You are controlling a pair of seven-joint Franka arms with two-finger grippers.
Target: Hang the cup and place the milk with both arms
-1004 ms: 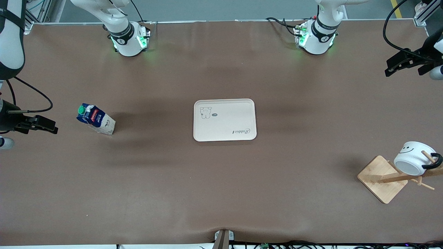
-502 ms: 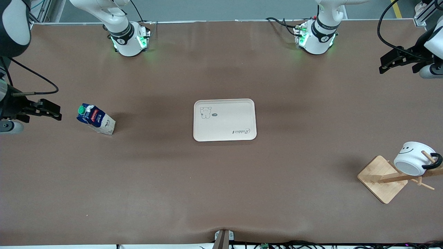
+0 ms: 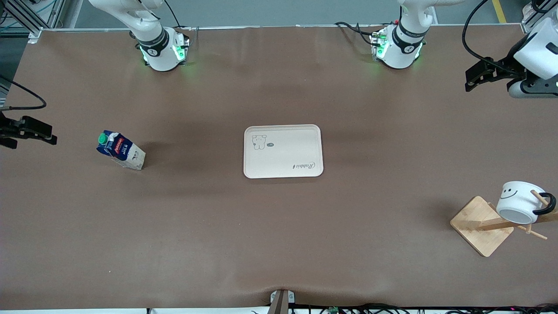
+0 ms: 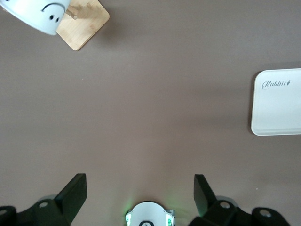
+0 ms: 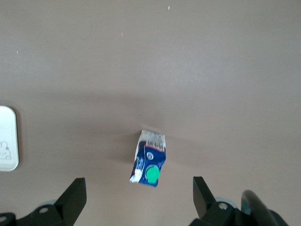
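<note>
The milk [image 3: 120,149] is a blue and white carton with a green cap, upright on the table toward the right arm's end; it also shows in the right wrist view [image 5: 149,165]. My right gripper [image 3: 41,132] is open and empty in the air at that end, apart from the milk [image 5: 139,197]. The cup [image 3: 519,201], white with a smiley face, hangs by its black handle on a peg of a wooden rack [image 3: 479,226] and shows in the left wrist view [image 4: 40,14]. My left gripper [image 3: 473,78] is open and empty, high over the table's left-arm end [image 4: 140,197].
A cream tray [image 3: 283,151] with a printed bear lies at the table's middle, also in the left wrist view [image 4: 277,101]; its edge shows in the right wrist view [image 5: 7,139]. The two green-lit arm bases [image 3: 163,50] [image 3: 396,48] stand along the table's edge farthest from the front camera.
My right gripper has drawn away from the milk toward the table's end. My left gripper has shifted toward the middle of the table. The cup has swung slightly on its peg.
</note>
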